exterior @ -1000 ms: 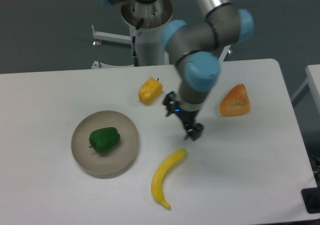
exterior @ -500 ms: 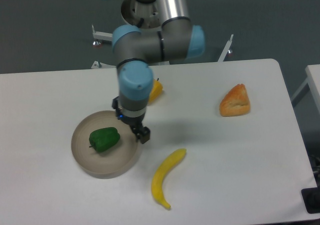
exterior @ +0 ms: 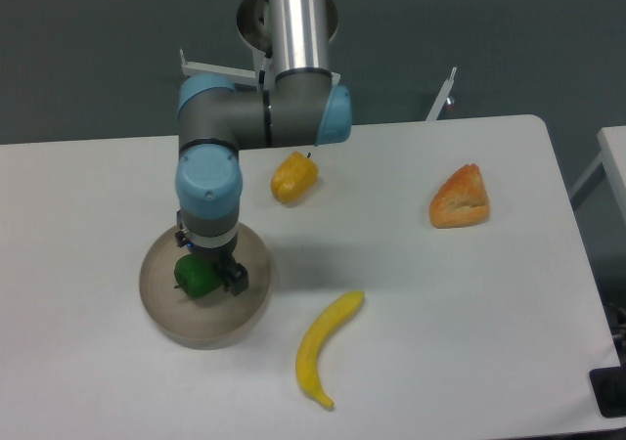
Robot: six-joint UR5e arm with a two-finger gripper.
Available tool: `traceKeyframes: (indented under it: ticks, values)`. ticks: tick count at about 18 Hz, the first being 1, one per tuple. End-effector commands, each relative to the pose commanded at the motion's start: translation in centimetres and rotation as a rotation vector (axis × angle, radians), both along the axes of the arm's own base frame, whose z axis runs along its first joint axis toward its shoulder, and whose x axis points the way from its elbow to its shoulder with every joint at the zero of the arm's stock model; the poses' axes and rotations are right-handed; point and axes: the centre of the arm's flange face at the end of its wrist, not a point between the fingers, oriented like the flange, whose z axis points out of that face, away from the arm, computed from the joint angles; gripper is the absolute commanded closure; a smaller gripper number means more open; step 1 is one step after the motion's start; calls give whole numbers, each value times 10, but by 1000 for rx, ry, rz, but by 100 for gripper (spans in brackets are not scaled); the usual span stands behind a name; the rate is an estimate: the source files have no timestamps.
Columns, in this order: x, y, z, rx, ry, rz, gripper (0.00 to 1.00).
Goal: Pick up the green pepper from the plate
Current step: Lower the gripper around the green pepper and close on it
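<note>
The green pepper (exterior: 195, 279) lies in the beige-grey plate (exterior: 205, 325) at the left of the white table. My gripper (exterior: 213, 272) hangs straight over the pepper and covers its back right part; most of the pepper shows. One dark finger (exterior: 236, 279) shows at the pepper's right side. The other finger partly shows at the wrist's left side. The jaws are open, but I cannot tell whether they touch the pepper.
A yellow-orange pepper (exterior: 293, 177) lies behind the plate to its right. A yellow banana (exterior: 326, 346) lies right of the plate near the front. An orange bread-like piece (exterior: 461, 198) lies at the right. The arm's base (exterior: 288, 20) stands behind the table.
The arm has swung left across the table, from the middle above the banana to the plate's right rim and now over the green pepper. The objects have not moved.
</note>
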Motion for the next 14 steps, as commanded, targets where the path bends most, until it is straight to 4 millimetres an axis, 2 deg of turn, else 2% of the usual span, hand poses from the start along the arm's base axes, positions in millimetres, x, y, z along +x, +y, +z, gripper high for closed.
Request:
traceKeyframes:
  ticks: [6, 9, 11, 13, 14]
  values:
    - [3, 11, -24, 39, 27, -11, 1]
    - [3, 7, -26, 32, 31, -12, 39]
    - [4, 4, -21, 41, 33, -14, 57]
    - [3, 3, -6, 58, 40, -10, 66]
    - [3, 1, 2, 67, 45, -8, 68]
